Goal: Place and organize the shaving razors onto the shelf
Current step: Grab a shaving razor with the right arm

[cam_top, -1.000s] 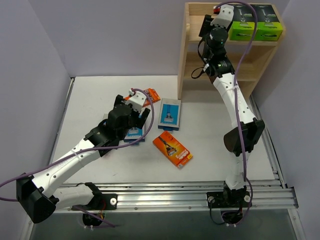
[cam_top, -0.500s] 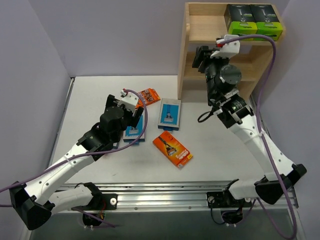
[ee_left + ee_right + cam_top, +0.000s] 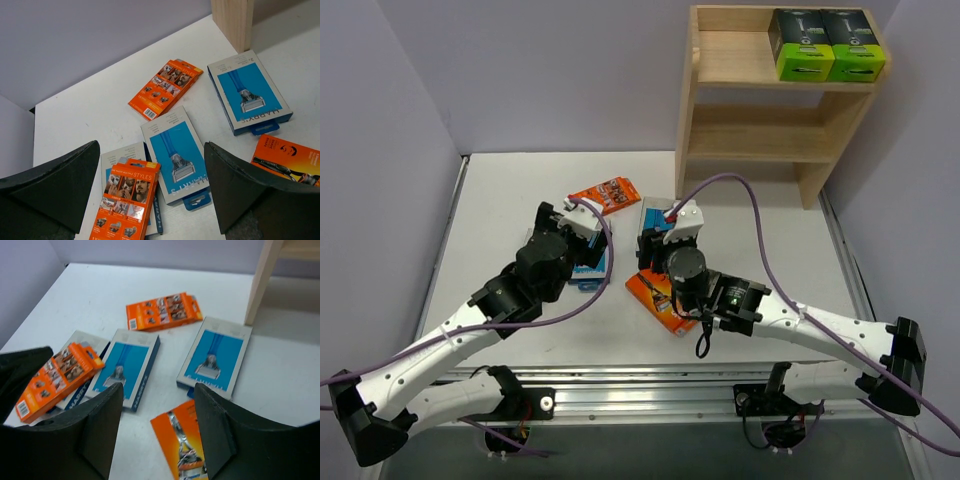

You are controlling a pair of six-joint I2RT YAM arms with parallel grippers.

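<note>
The wooden shelf (image 3: 780, 95) stands at the back right, with two black boxes with lime-green ends (image 3: 803, 45) (image 3: 851, 45) on its top tier. On the table lie three orange packs (image 3: 166, 88) (image 3: 125, 205) (image 3: 182, 445) and three light-blue cards (image 3: 177, 152) (image 3: 248, 90) (image 3: 112, 160). One orange pack lies on top of the leftmost blue card. My left gripper (image 3: 152, 200) is open and empty above that stack. My right gripper (image 3: 160, 435) is partly open and empty, high over the near orange pack (image 3: 658, 292).
The shelf's near leg (image 3: 232, 22) stands just beyond the rightmost blue card (image 3: 215, 357). Purple walls close in the table on the left and back. A metal rail (image 3: 700, 385) runs along the near edge.
My right arm has swung from the shelf's top tier down over the packs. My left gripper has barely moved.
</note>
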